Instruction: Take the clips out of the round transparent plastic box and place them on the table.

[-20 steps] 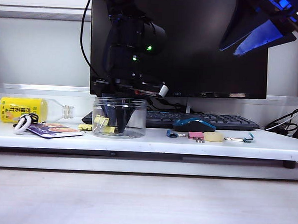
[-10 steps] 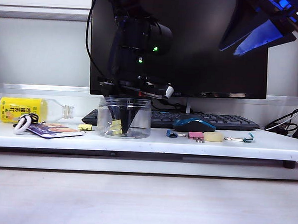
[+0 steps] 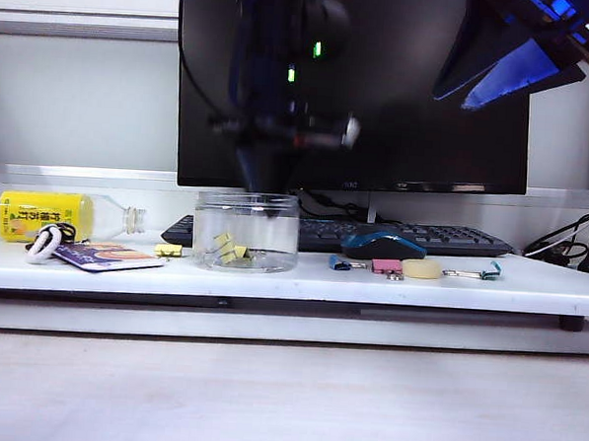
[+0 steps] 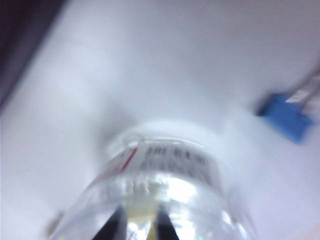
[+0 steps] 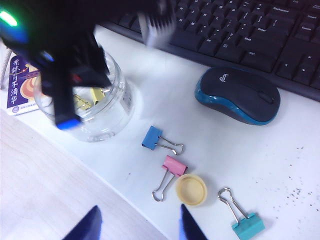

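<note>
My left claw point(image 4: 140, 214), over the round box point(image 3: 245, 233) mid-frame, is partly shut; my right claw point(image 5: 140, 226) hangs spread, upper right.

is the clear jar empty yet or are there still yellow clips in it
Not empty: yellow clips lie on the bottom of the jar; the right wrist view shows them too.
</note>
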Available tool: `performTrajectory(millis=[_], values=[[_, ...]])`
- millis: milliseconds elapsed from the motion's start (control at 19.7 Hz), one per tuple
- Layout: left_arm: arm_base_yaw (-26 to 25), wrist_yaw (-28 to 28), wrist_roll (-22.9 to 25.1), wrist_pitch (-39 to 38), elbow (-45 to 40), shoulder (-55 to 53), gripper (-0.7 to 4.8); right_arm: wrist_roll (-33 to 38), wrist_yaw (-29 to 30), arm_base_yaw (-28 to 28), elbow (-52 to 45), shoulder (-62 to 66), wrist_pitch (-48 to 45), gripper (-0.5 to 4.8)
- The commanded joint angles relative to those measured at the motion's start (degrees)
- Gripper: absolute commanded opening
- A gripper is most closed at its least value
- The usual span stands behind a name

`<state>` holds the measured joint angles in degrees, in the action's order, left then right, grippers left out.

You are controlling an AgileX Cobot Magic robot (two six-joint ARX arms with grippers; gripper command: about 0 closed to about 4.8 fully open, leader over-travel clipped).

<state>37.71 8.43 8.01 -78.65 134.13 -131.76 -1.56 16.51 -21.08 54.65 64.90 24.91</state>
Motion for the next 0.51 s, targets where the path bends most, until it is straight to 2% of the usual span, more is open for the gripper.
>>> performTrajectory(millis=[51,203,356,508], values=[[0.4,-0.1,-0.2,-1.2,0.3,2.4,0.87,-0.2,0.2,0.0,0.3,-0.2,-0.8,2.03],[0.3,-1.0,-1.4,-3.6,-0.4,2.6,0.96,-0.2,0.2,0.0,0.3,-0.2,-0.8,2.03],[0.3,-2.1,-1.6,-3.5,-2.1,2.6,2.23,-0.2,0.2,0.0,0.3,-0.2,-0.7,2.03],[0.1,-2.1,-2.2,-3.5,-3.1,2.5,2.30,-0.2,0.2,0.0,0.3,-0.2,-0.7,2.03]])
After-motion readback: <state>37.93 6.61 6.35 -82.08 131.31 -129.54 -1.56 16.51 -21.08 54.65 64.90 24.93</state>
